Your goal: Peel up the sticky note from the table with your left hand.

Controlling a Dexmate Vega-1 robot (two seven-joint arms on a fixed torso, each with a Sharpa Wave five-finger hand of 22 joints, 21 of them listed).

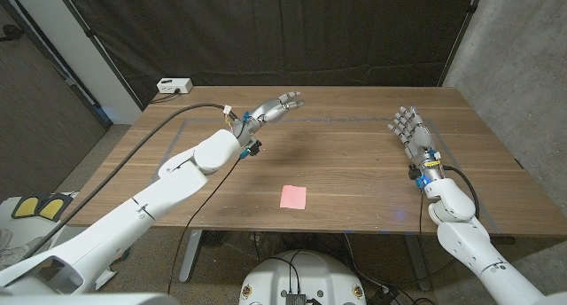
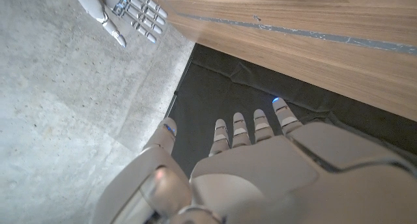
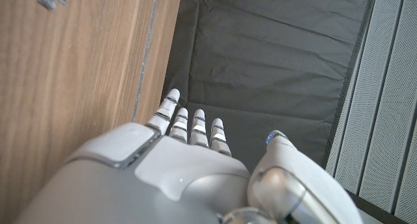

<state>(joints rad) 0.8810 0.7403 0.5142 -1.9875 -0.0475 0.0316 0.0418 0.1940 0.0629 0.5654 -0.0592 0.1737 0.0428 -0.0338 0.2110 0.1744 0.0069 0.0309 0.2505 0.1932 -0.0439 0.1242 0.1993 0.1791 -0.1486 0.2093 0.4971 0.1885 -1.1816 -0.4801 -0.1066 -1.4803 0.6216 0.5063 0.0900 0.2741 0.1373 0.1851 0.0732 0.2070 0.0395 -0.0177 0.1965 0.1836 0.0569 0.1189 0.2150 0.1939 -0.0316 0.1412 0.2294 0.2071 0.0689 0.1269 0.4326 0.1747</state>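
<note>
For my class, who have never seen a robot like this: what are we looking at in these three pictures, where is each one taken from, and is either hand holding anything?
This is a robot with two arms, each ending in a hand with fingers, standing at a wooden table. The wide picture comes from a camera on its head, looking down over both arms. The other two come from cameras on its wrists, each looking along the palm of that arm's own hand, so those views appear turned.

On the table lies a pink sticky note, near the front edge, between the arms. The left hand is raised over the far part of the table, fingers stretched out, holding nothing and well away from the note. The right hand is open too, fingers apart. A white box sits beyond the table's far left corner.
</note>
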